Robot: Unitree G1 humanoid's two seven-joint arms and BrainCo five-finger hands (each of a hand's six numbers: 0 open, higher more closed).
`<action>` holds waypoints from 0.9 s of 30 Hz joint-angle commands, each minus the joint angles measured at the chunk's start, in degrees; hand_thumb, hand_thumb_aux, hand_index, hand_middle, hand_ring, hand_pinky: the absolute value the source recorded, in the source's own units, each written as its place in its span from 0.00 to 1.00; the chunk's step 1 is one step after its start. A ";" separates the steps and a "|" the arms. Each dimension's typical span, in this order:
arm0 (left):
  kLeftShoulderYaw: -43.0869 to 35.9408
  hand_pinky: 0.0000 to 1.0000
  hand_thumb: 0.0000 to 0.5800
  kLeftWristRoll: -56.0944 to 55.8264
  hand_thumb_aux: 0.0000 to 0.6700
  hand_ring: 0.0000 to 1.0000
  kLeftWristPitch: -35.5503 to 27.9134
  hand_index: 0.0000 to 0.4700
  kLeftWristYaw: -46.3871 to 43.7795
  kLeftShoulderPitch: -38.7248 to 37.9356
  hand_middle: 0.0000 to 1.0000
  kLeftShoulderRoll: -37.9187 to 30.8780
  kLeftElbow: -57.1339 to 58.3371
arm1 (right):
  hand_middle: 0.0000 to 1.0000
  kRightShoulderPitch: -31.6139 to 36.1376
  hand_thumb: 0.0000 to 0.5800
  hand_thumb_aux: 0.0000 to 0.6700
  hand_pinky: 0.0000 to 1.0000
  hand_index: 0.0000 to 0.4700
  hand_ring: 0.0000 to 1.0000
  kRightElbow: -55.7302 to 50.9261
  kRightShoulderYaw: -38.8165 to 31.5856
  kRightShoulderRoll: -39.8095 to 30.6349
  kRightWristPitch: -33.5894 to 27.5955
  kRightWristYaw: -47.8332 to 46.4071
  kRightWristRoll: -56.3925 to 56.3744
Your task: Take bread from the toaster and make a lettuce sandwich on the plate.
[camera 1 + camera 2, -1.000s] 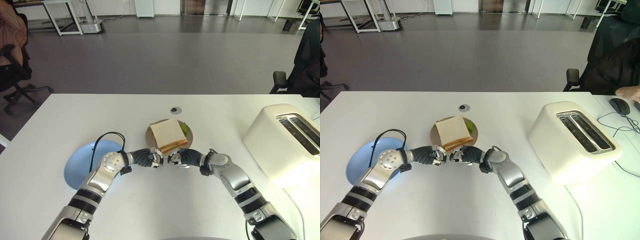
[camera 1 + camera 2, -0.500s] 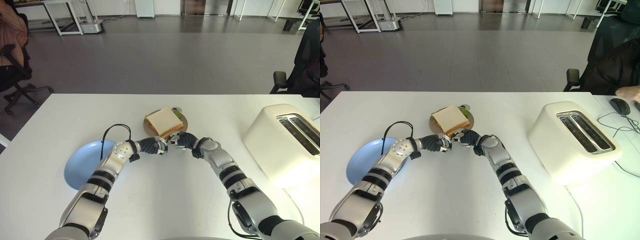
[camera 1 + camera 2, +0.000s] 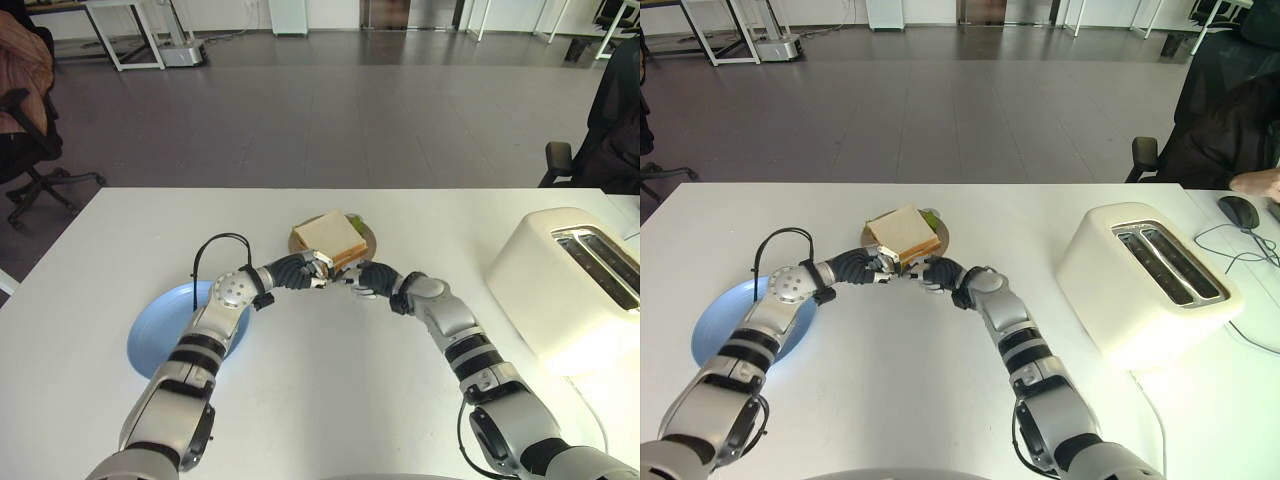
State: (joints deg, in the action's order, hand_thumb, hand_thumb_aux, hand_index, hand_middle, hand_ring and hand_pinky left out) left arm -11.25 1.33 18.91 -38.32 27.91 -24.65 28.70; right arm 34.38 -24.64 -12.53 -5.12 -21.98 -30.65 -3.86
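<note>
Sandwich (image 3: pixel 330 237): sitting on the brown plate (image 3: pixel 369 238), table (image 3: pixel 320 400) centre. Your left hand (image 3: pixel 300 272) and right hand (image 3: pixel 368 279) are both lifting away from its 6 o'clock rim. Blue plate (image 3: pixel 160 335) lying at 8 o'clock, toaster (image 3: pixel 570 285) at 3 o'clock.

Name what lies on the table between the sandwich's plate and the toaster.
Nothing: the stretch of white table between the brown plate and the toaster is bare, as the right eye view shows.
</note>
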 commanded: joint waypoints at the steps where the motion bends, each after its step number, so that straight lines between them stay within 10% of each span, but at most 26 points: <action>1: 9.23 0.00 0.00 -14.49 0.00 0.00 -20.15 0.00 3.41 -7.13 0.00 -0.67 -28.61 | 0.00 1.78 0.00 0.00 0.00 0.00 0.00 17.75 6.25 -0.43 -8.21 1.61 -5.80; 8: 19.32 0.00 0.00 -11.18 0.00 0.00 -32.53 0.00 27.46 -20.10 0.00 7.22 -54.29 | 0.00 -6.67 0.00 0.00 0.00 0.00 0.00 32.46 8.00 0.45 3.84 12.45 -0.47; 15: 15.93 0.00 0.00 -3.61 0.00 0.00 -26.61 0.00 34.43 -34.71 0.00 13.37 -58.11 | 0.00 -22.27 0.00 0.00 0.00 0.00 0.00 34.00 4.22 0.31 15.76 17.38 5.01; 27: 14.98 0.00 0.00 -6.57 0.00 0.00 -22.97 0.00 32.70 -36.75 0.00 17.10 -57.36 | 0.00 -25.60 0.00 0.00 0.00 0.00 0.00 32.14 4.80 3.18 17.82 16.51 -0.10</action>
State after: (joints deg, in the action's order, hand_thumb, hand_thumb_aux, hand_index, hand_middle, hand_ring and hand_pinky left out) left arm 3.49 -4.56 -4.13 -5.35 -8.89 -7.66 -29.13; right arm 9.07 7.80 -7.91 -2.30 -3.80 -14.02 -3.37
